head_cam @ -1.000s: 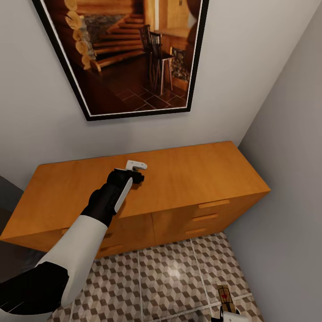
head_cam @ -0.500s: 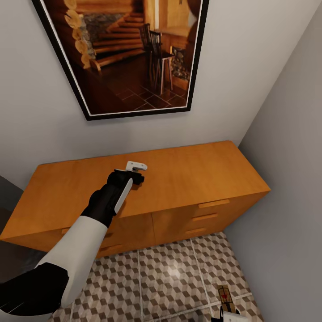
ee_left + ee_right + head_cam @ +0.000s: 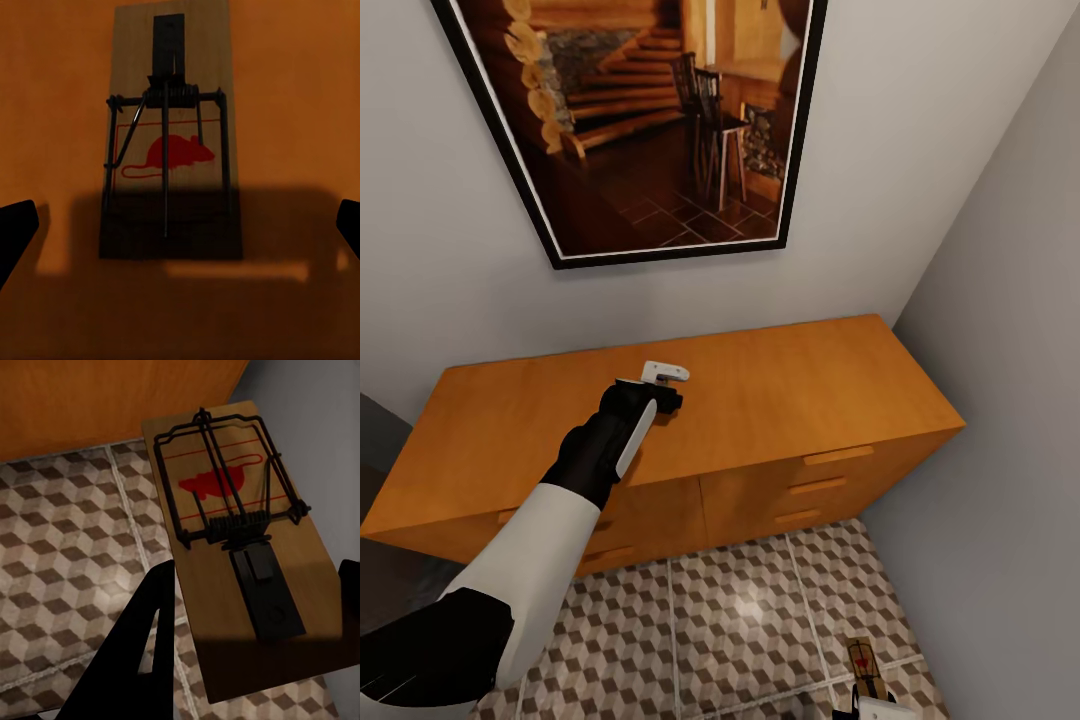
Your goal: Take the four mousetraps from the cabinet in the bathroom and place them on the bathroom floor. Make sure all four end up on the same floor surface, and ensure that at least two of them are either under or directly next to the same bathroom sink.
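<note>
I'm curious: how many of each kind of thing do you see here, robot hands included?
Flat brown wooden mousetraps: 2
Low orange-brown wooden cabinet: 1
Black-framed wall picture: 1
Robot hands: 2
Total: 6

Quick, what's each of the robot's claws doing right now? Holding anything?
Left gripper: open, empty, above a mousetrap lying on the cabinet.
Right gripper: shut on another mousetrap, above the bathroom floor.
</note>
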You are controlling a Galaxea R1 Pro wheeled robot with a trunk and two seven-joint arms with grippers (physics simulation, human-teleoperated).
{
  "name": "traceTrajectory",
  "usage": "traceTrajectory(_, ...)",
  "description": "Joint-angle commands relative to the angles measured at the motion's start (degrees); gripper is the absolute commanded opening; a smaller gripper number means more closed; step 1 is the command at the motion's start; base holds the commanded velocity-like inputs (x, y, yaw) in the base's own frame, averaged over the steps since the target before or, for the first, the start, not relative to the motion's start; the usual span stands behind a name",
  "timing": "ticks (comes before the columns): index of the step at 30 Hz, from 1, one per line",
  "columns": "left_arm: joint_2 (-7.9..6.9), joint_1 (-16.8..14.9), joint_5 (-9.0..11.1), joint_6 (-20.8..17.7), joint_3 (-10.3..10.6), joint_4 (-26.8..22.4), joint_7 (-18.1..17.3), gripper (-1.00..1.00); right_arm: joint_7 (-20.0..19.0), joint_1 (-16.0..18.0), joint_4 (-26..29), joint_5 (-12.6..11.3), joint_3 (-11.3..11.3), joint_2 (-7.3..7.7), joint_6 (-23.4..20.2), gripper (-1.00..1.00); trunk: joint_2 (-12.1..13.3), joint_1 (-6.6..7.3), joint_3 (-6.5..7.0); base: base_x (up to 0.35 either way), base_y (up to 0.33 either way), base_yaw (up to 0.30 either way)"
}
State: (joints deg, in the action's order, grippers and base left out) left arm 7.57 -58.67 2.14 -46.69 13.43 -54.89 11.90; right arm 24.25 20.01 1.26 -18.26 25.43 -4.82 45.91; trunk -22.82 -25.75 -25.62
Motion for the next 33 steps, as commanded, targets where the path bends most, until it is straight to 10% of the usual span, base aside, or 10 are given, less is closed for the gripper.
traceTrajectory(1,-0.02,0.0,0.2,-0.2,0.1,0.0,0.3,1.0,0.2,0.0,0.0,-0.4,0.5,-0.02,0.1,-1.0,-0.1,-0.03,-0.08,0.0,0.0,0.0)
traceTrajectory(33,-0.02,0.4,0.2,-0.2,0.1,0.0,0.3,1.0,0.3,0.0,0.0,-0.4,0.5,-0.02,0.2,-1.0,-0.1,-0.03,-0.08,0.033,0.0,0.0)
